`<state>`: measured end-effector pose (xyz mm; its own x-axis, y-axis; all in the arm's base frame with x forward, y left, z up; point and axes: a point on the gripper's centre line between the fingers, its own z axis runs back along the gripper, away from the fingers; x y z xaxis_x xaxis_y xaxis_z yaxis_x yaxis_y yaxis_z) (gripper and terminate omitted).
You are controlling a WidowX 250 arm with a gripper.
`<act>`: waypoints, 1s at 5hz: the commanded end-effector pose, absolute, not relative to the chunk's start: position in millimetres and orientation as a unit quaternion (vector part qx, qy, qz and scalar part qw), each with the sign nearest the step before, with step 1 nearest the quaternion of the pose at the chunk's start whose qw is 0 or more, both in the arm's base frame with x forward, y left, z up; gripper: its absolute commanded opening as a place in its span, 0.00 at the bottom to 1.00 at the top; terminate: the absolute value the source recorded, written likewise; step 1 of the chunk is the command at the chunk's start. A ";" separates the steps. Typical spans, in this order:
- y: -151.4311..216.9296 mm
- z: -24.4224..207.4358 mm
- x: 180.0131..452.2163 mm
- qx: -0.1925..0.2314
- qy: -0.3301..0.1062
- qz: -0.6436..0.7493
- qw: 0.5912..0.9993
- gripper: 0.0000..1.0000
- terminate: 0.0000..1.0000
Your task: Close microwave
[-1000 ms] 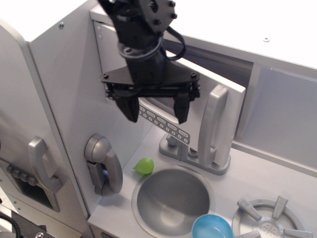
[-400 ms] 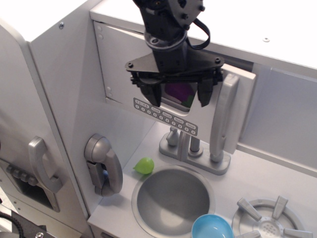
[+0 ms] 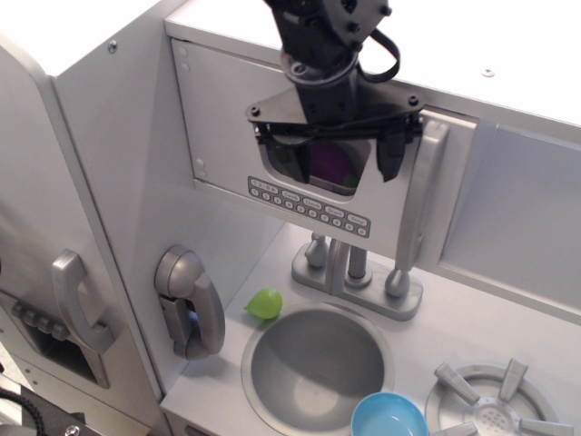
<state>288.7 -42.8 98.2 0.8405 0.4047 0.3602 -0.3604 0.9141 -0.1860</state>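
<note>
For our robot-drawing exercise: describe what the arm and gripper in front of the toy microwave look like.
The black gripper has a wide, flat crossbar with small silver screws at its ends and two dark, tapering fingers. Above it sits a black cylindrical wrist with bolt heads, and a black cable loops out on one side. No markings are legible on the arm or gripper.

A toy play kitchen, all light-grey panels: a round metal sink (image 3: 313,368) set into the surface (image 3: 472,331), a silver faucet (image 3: 349,272) behind it, a stove burner (image 3: 495,409) at the right, a wall phone (image 3: 189,300) on the left panel, and a microwave (image 3: 309,154) above with a button row.
</note>
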 end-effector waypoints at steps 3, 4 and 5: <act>17.9 107.9 227.0 -0.016 -0.154 0.158 0.975 1.00 0.00; 38.5 102.4 213.5 -0.008 -0.140 0.134 0.981 1.00 0.00; 44.4 97.0 211.6 0.003 -0.128 0.123 0.984 1.00 1.00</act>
